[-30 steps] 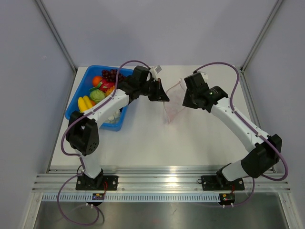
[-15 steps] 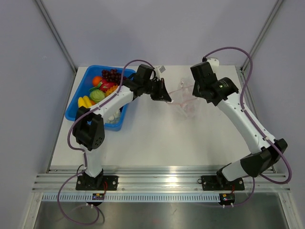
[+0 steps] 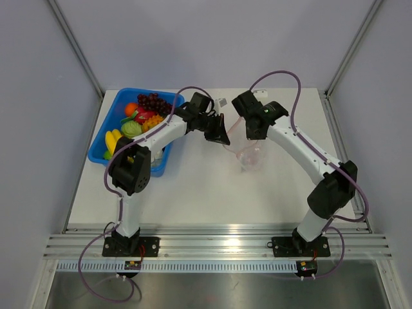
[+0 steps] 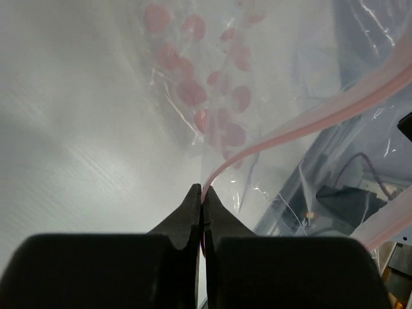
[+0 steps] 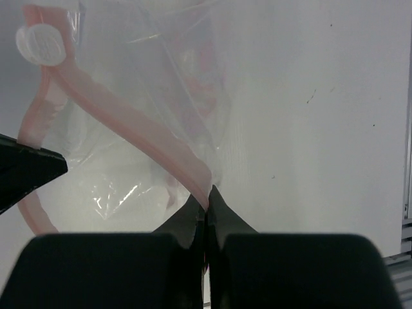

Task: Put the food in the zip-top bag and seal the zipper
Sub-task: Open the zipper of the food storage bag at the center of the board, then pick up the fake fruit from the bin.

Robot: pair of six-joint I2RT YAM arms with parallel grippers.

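The clear zip-top bag [image 3: 248, 154] hangs between both grippers above the table, its mouth held up. My left gripper [image 3: 223, 138] is shut on the pink zipper strip [image 4: 290, 129] at the bag's left end [image 4: 203, 193]. My right gripper [image 3: 252, 132] is shut on the same strip [image 5: 129, 122] at the right end [image 5: 207, 196]. The bag [image 4: 212, 109] shows pink printed dots; I see no food inside it. The food [image 3: 140, 117], with grapes, an orange, green pieces and bananas, lies in the blue tray [image 3: 119, 103] at the left.
The blue tray sits at the table's far left, close behind my left arm. A white round slider tab [image 5: 40, 45] sits at the zipper's end. The left gripper's finger [image 5: 26, 170] shows at the left edge of the right wrist view.
My right gripper has turned. The bag now hangs lower between them with its mouth bowed open. The left gripper has moved lower.
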